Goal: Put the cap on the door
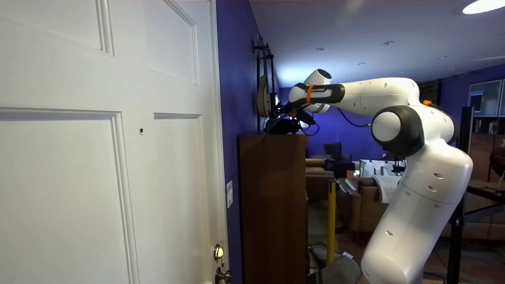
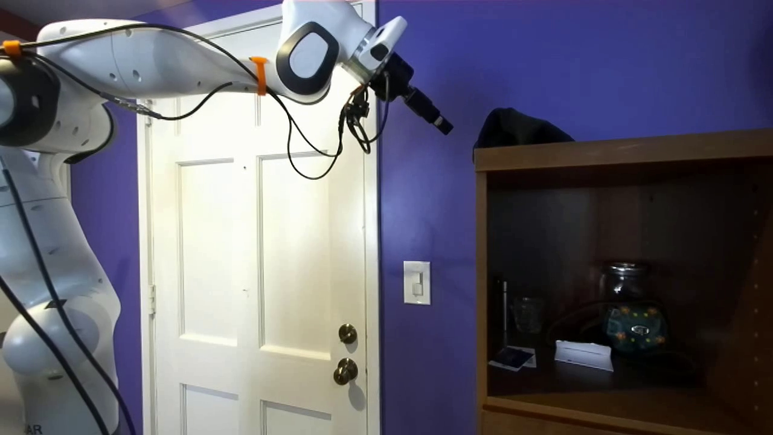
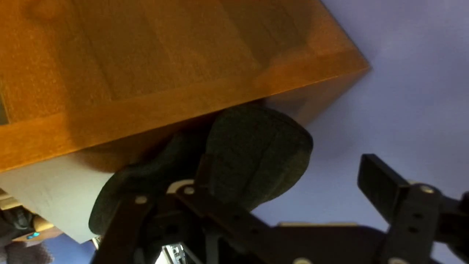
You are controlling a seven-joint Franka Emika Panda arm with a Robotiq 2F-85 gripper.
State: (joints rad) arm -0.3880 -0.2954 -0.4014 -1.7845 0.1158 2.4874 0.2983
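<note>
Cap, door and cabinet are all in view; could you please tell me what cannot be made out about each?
Cap: partly hidden behind the end effector, in the wrist view.
Door: top partly behind the arm, bottom cut off by the picture's edge, in an exterior view.
Cabinet: bottom cut off by the picture's edge, in an exterior view.

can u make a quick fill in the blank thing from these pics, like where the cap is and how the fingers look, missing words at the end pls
The cap lies on ____ of the cabinet.
In an exterior view, the switch is on the wall between the cabinet and the ____.
In the wrist view, the fingers stand far ____.
The strap round the arm is ____ in colour.

Missing words: top; door; apart; orange.
</note>
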